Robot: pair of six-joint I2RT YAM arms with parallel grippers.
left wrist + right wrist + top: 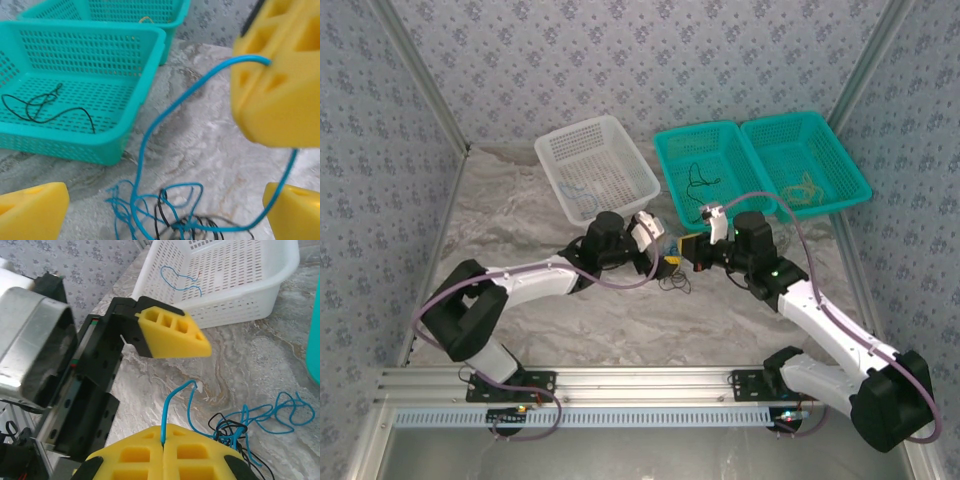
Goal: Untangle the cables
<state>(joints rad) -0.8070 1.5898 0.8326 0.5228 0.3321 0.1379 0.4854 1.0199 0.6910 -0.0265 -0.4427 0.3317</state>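
Cables (pixel 250 422) | my right pincer (pixel 163 436) clamped on blue cable (pixel 172 392) | left pincer (pixel 162 210) wide, empty | I'd lift slowly, left pinning the rest.

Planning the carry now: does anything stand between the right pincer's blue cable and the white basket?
Yes. The open left pincer hangs between the right pincer and the white basket; the blue cable trails into the tangle.

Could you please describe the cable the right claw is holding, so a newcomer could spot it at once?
On the marbled table, nearer than the gap between the white basket and the adjacent teal basket, lies a tangle of thin wires. One blue cable arches up out of it into the shut yellow pads of the right claw; the black strands lie flat.
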